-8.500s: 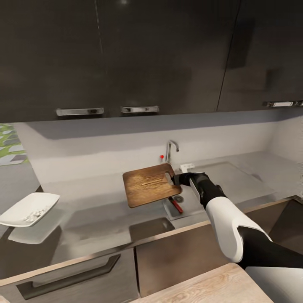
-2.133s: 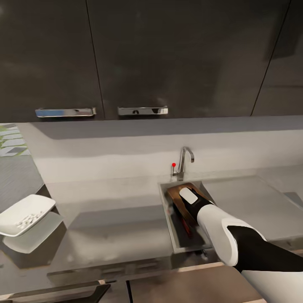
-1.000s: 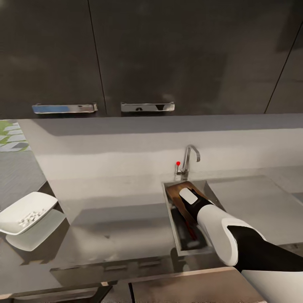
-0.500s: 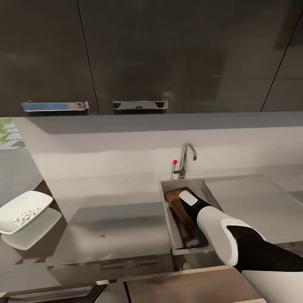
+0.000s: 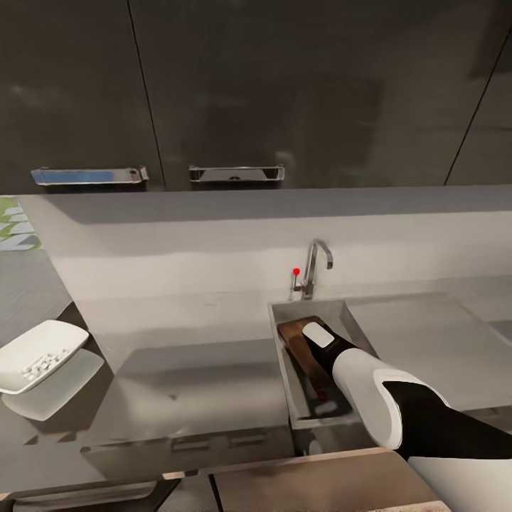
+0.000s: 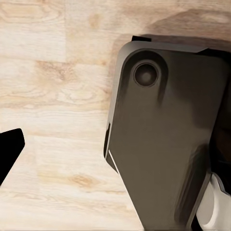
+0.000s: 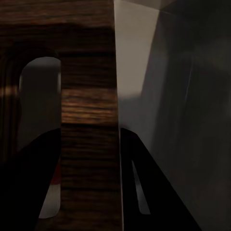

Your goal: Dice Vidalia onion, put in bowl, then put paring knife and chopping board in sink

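Our right gripper [image 7: 89, 192] reaches down into the sink [image 5: 283, 355], and in the right wrist view we see its two dark fingers [image 7: 29, 187] standing on either side of the chopping board [image 7: 86, 96], one at the slot handle and one past the board's edge, so the claw is closed down onto the board's handle end. From the head view we see the chopping board [image 5: 297, 340] inside the basin, its long axis running from the back of the sink near the faucet [image 5: 313, 267] toward the front edge, leaning rather than lying flat, with the far short end up by the back wall and the near end showing to the left of our right forearm. We cannot tell whether the board's lower edge rests on the basin floor. A small red patch [image 5: 321, 395] shows in the basin just beside the board's near end, likely the paring knife's handle, though it is too small and shaded for us to be sure, and we cannot read which way the blade points. The bowl [image 5: 39, 354] sits well apart on the countertop [image 5: 192, 370], far to the left, with small pale pieces inside it. Our left gripper [image 6: 7, 154] shows as a single dark fingertip at the edge of the left wrist view, above light wood flooring [image 6: 53, 86] and beside a dark part of our robot base [image 6: 163, 144]; we cannot tell how far that claw is open.
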`<state>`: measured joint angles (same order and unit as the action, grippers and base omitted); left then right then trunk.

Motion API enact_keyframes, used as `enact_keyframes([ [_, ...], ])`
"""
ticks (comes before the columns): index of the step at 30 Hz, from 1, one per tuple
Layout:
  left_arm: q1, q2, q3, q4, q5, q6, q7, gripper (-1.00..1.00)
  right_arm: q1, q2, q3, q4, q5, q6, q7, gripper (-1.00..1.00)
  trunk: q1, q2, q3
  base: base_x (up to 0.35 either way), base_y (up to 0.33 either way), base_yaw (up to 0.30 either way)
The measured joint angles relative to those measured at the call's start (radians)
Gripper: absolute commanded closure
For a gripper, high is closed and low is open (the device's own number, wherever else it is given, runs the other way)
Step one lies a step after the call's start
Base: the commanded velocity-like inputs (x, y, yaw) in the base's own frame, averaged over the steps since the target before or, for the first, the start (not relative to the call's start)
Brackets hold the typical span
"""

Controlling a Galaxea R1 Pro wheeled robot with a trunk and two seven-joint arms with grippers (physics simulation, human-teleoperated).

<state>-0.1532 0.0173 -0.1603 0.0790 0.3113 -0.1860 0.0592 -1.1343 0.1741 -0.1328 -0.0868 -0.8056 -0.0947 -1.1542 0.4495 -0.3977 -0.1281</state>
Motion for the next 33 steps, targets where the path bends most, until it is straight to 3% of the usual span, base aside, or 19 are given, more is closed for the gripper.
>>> enact_keyframes([
  [30, 0.000, -0.001, 0.000, 0.000, 0.000, 0.001, -0.001, -1.00, 0.000, 0.000, 0.002, 0.000, -0.003, 0.000, 0.002, 1.00, 0.000, 0.000, -0.043, 0.000, 0.000, 0.000],
  [31, 0.000, -0.001, 0.000, 0.000, 0.000, 0.001, -0.001, -1.00, 0.000, 0.000, 0.001, 0.000, -0.004, 0.000, 0.001, -1.00, 0.000, 0.000, -0.043, 0.000, 0.000, 0.000],
  [33, 0.000, -0.001, 0.000, 0.000, 0.000, 0.001, -0.001, -1.00, 0.000, 0.000, 0.002, -0.001, -0.005, 0.000, 0.000, -1.00, 0.000, 0.000, -0.043, 0.000, 0.000, 0.000],
])
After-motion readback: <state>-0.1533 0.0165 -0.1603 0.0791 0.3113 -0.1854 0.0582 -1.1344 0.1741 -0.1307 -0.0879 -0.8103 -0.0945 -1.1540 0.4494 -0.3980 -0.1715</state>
